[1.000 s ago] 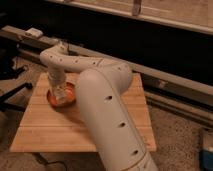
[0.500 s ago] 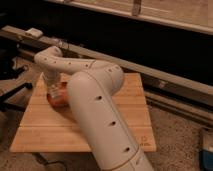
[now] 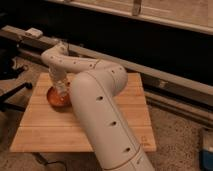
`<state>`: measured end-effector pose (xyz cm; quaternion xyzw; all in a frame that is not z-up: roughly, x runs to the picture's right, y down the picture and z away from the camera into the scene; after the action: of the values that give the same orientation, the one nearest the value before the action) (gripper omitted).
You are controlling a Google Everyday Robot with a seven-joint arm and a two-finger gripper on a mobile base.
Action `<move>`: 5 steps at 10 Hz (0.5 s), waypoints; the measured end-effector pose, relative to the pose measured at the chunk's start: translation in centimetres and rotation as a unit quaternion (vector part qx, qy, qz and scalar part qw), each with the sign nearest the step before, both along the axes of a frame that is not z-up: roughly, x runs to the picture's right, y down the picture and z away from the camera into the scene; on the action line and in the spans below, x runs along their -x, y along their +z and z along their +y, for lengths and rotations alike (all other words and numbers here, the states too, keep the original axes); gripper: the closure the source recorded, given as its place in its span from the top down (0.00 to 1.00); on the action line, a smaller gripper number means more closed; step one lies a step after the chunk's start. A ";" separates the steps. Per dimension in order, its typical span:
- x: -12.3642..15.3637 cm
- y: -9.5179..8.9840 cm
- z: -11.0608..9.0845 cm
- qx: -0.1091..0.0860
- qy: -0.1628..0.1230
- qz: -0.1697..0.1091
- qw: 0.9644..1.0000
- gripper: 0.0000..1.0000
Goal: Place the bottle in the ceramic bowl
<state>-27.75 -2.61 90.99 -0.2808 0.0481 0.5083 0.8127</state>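
Observation:
The ceramic bowl, orange-red inside with a darker rim, sits on the left part of the wooden table. My white arm reaches from the front over the table, and its wrist bends down to the bowl. The gripper hangs straight down into or just over the bowl, covering its right half. I cannot make out the bottle apart from the gripper; it is hidden at the gripper's tip or behind it.
A long metal rail runs behind the table along a dark wall. A small pale box lies on the rail at the left. A dark stand leg is on the floor at the left.
The arm's big link has swung a little left. The gripper has stayed over the bowl, and the bowl has not moved.

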 end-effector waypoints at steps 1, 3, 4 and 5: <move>-0.3 -0.1 -0.1 0.001 0.004 0.000 1.000 0.80; -0.7 -0.9 0.1 0.004 0.011 -0.009 1.000 0.80; -1.1 -1.2 0.2 0.008 0.018 -0.014 1.000 0.80; -1.7 -1.3 0.2 0.010 0.024 -0.015 1.000 0.80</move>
<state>-26.08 -2.44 89.69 -0.2979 0.0345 0.5225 0.7982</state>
